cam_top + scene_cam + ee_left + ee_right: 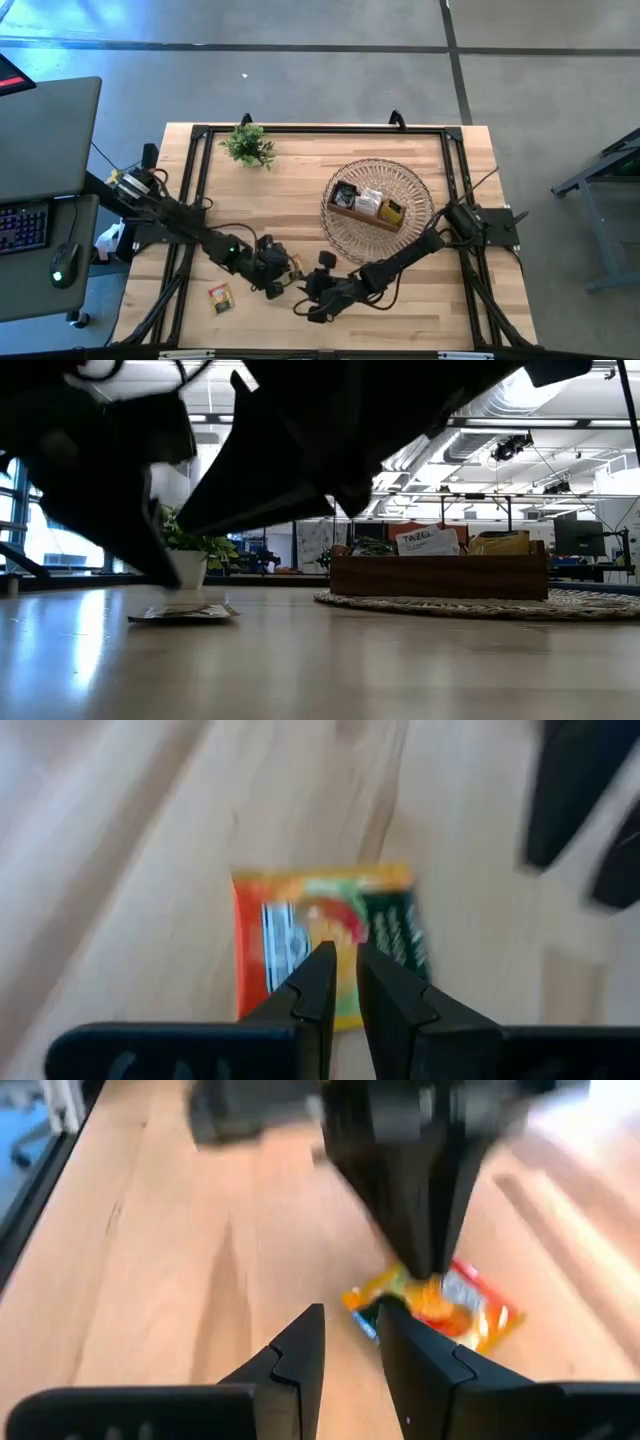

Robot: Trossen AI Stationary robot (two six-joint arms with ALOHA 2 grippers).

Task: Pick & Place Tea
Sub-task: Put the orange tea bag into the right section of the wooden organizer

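One orange-and-green tea packet (294, 267) (300, 930) (470, 1310) lies flat on the wooden table near its near edge, also visible in the low view (185, 613). My left gripper (282, 274) (346, 960) stands over it, pointing down, with its fingers almost together just above it. My right gripper (312, 290) (350, 1315) hovers just right of the packet, aimed at it with a small gap between its fingers, touching nothing. A second packet (220, 298) lies on the table farther left. More packets (385, 207) sit in the wooden tray (440, 575). My left gripper comes at the tea packet from above, pointing down. Its fingertips (325, 970) are a little above the packet's middle (345, 920), a narrow gap left between them. The packet rests flat on the table. None of it is pinched up between the tips.
The round wicker basket (420, 180) holds the wooden tray on the table's right half, right of both grippers. A small green plant (250, 145) (190, 545) stands at the far left. A black frame (320, 128) runs around the table. Bare wood lies between the plant and the arms.
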